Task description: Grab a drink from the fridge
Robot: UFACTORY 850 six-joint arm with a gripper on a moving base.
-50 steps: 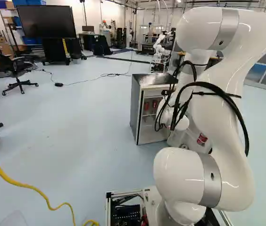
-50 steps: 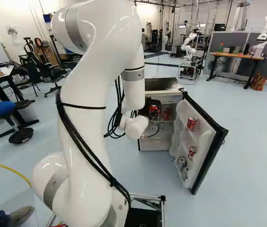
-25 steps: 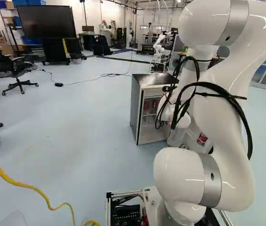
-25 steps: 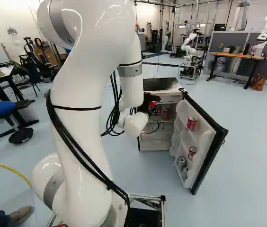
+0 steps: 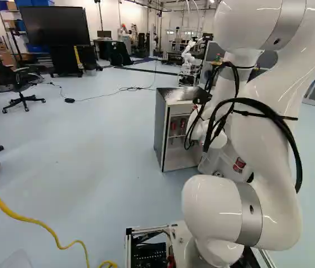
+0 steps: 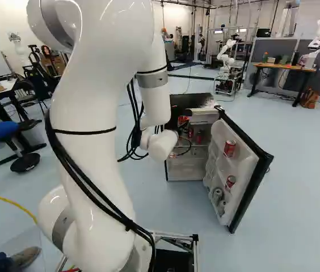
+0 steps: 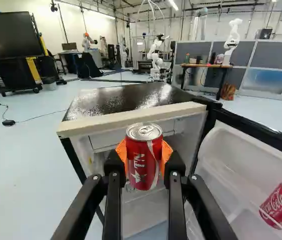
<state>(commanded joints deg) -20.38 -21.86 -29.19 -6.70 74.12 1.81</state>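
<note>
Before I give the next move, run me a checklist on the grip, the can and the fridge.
1. Tool shut on the can: ok, orange pads on both sides.
2. Can upright: ok, lid facing up.
3. Can out of the fridge: ok, it stands in front of the front rim in the wrist view.
4. Fridge door closed: not ok, it is wide open.
5. Gap between can and rim: cannot tell how wide.
6. Floor beside the base free of cable: not ok, a yellow cable lies there in the left base view.
</note>
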